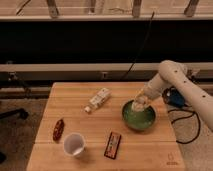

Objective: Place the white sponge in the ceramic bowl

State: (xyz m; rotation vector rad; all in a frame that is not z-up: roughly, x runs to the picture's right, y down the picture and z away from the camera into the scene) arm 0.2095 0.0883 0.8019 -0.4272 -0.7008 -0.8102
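Note:
A green ceramic bowl (138, 118) sits on the right side of the wooden table (100, 125). My gripper (140, 102) hangs over the bowl's far rim, at the end of the white arm (172, 80) that reaches in from the right. A pale lump at the gripper looks like the white sponge (138, 105). I cannot tell whether it is held or lies in the bowl.
A white bottle (98, 100) lies on its side at the table's middle. A red-brown packet (58, 129) lies at the left, a white cup (74, 144) at the front, a dark snack bar (113, 144) beside it. A blue object (175, 97) sits off the right edge.

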